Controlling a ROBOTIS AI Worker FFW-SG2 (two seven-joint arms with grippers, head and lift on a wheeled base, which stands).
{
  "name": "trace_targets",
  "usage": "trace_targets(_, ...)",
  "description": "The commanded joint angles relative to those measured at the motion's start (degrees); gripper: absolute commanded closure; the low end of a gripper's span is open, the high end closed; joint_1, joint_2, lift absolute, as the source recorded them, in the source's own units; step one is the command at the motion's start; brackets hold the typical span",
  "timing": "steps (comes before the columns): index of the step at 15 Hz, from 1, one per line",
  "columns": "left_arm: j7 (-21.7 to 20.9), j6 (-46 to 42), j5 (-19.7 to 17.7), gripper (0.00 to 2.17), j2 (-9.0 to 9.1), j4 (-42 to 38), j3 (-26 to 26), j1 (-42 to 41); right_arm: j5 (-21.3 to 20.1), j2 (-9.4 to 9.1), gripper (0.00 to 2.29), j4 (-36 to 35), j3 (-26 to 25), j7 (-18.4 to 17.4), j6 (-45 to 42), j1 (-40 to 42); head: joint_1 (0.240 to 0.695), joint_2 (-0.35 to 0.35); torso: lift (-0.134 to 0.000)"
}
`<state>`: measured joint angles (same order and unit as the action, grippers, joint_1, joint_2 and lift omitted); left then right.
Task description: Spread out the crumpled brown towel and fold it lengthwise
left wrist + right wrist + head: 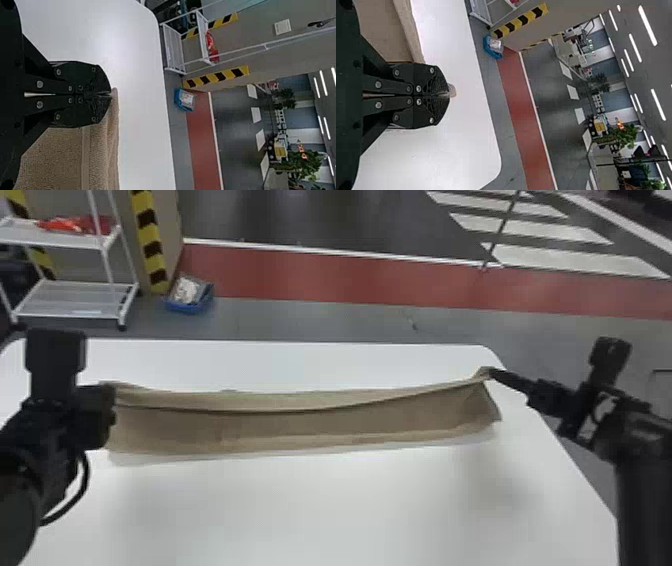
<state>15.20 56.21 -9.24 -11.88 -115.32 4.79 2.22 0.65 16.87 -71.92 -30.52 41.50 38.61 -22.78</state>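
The brown towel (310, 425) lies as a long narrow strip across the white table, its far edge lifted and stretched between both grippers. At its left end my left gripper (112, 390) holds the far corner; in the left wrist view that gripper (110, 94) is shut on the towel (101, 154). My right gripper (492, 373) has the far right corner, and the towel slopes down from there to the near edge. In the right wrist view, a bit of the towel (407, 27) pokes out past the tips of the right gripper (449, 95), which is shut on it.
The white table (320, 510) has its rounded far right corner just beyond the right gripper. Past the far edge, a blue box (189, 297) and a white wire shelf (75, 297) stand on the floor at the left.
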Motion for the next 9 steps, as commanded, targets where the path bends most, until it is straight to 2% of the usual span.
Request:
trace_targets(1, 0.0, 0.0, 0.28, 1.42, 0.01, 2.73, 1.45, 2.17, -1.61, 0.36, 1.47, 3.02, 1.51, -1.25, -0.5, -1.83, 0.695, -0.193, -0.124)
trace_targets(3, 0.0, 0.0, 0.63, 1.42, 0.1, 5.54, 2.94, 4.02, -1.61, 0.97, 1.47, 5.74, 3.71, -1.51, -3.49, -2.53, 0.695, -0.194, -0.124)
trace_targets(6, 0.36, 0.0, 2.12, 1.42, 1.15, 8.62, 3.82, 6.12, -1.88, 1.5, 1.47, 9.08, 4.15, -3.71, -7.01, -3.41, 0.695, -0.198, -0.124)
trace_targets(9, 1.23, -1.58, 2.12, 1.42, 1.15, 9.32, 4.0, 6.48, -1.97, 1.94, 1.47, 12.16, 5.03, -4.32, -9.47, -4.55, 0.695, -0.203, -0.124)
